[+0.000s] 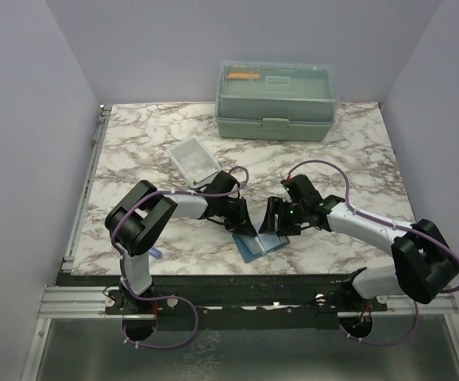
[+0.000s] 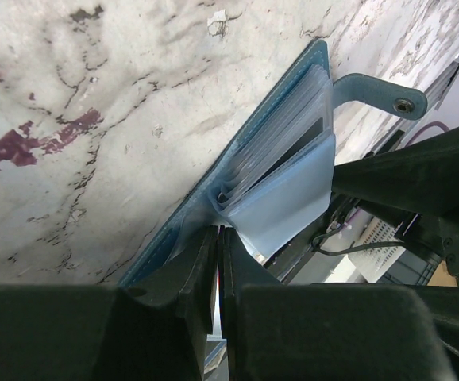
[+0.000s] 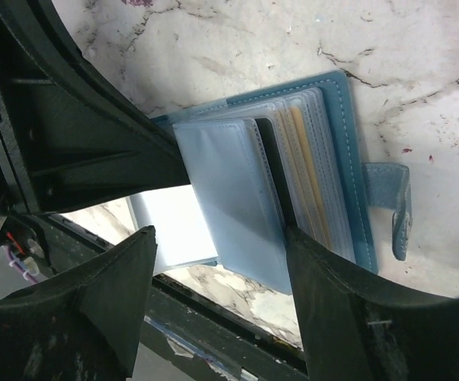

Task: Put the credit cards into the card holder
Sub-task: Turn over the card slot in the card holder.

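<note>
Card holder [image 1: 261, 244] lies open on bench [image 1: 356, 159] btwn both grippers, close to bench's near edge; free room on far side and to left and right. Left gripper [image 2: 217, 242] nearly shut, looks pinched on holder's spine end, long axis running straight away from it. Right gripper [image 3: 217, 246] wide open, holds nothing, straddling a raised clear sleeve [image 3: 229, 198]. Tan credit cards [image 3: 299, 159] sit in sleeves just past one finger; snap tab [image 3: 392, 206] beyond. Right arm prob. better placed for sleeve work.
</note>
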Controlling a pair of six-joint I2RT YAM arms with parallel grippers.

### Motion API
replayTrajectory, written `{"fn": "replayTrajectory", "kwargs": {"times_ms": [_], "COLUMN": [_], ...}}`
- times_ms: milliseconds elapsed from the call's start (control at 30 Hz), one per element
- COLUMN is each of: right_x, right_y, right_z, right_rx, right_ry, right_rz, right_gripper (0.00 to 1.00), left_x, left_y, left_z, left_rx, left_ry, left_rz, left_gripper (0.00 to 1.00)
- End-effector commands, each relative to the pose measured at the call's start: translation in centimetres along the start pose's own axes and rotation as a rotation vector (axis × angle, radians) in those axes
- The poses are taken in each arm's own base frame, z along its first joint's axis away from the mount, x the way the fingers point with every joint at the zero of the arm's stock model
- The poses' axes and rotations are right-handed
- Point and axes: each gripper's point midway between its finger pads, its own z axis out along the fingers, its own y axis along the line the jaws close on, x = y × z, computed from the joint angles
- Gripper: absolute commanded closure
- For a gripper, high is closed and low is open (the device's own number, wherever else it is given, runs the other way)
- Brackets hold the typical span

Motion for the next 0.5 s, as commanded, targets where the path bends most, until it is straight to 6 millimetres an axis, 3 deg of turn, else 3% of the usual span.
{"fn": "replayTrajectory", "kwargs": {"times_ms": [0,267,467], "right_x": [0.9,0.0,0.6], "right_y": [2.2,3.9,4.1], "right_z": [0.8,-1.2,-0.5], "right_rx": [-0.145,-0.194,-0.219], "right_ry": [0.048,0.007,0.045], "right_rz": [0.006,-0.01,-0.006], "right_gripper": [0.31,0.32,0.36], "left_x": [1.1,0.8,0.8], "left_y": [3.2,3.1,2.9], "left_z": [0.2,-0.2,-0.3], "left_rx": [-0.108,-0.116,-0.112], "left_ry": [0.006,-0.018,-0.021], "left_rz": [-0.02,-0.014,-0.012], "left_gripper": [0.87,0.87,0.85]}}
